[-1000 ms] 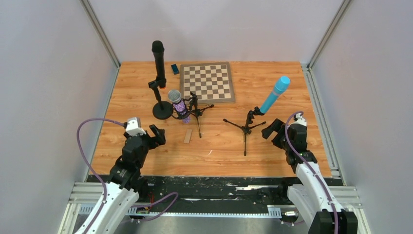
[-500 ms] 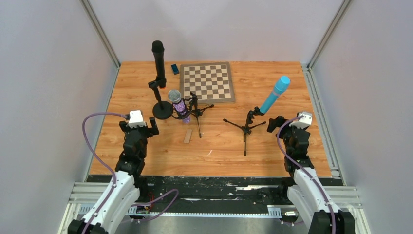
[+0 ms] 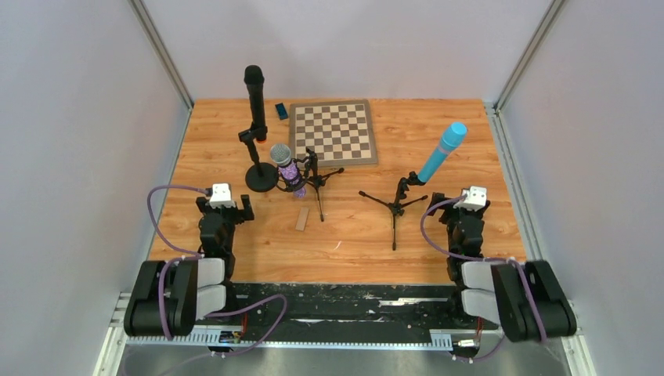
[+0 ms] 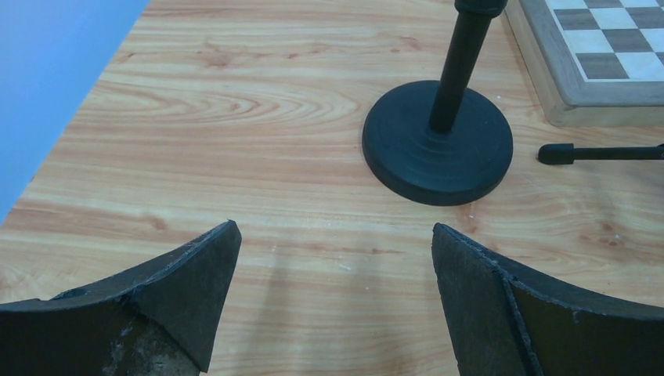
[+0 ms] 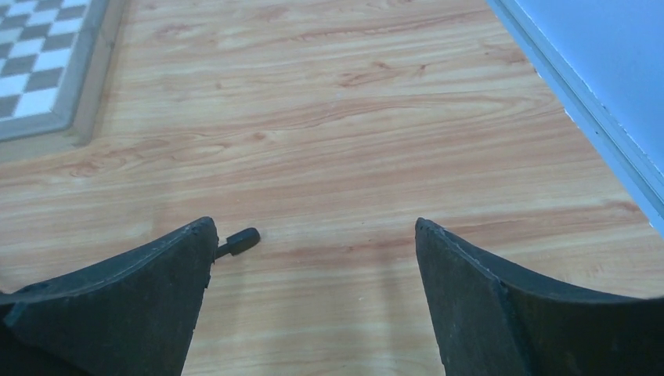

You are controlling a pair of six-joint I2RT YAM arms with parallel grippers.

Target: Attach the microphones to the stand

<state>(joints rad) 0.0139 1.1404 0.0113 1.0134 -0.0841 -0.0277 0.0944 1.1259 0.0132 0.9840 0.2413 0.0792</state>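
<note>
In the top view a long black microphone (image 3: 254,98) stands upright in the clip of a round-base stand (image 3: 261,177). A purple microphone with a silver grille (image 3: 286,167) sits on a small tripod (image 3: 317,182). A light blue microphone (image 3: 442,152) leans in a tripod stand (image 3: 396,205). My left gripper (image 3: 225,205) is open and empty, low over the table in front of the round base (image 4: 437,143). My right gripper (image 3: 456,205) is open and empty, to the right of the blue microphone's tripod. One tripod foot (image 5: 239,242) lies by its left finger.
A chessboard (image 3: 332,131) lies at the back middle, with a small dark blue block (image 3: 281,111) at its left. A small wooden strip (image 3: 302,218) lies near the middle. Grey walls and metal rails (image 3: 517,180) border the table.
Both arms have folded back toward their bases, and the grippers now point forward low over the table. The microphones and stands have not moved.
</note>
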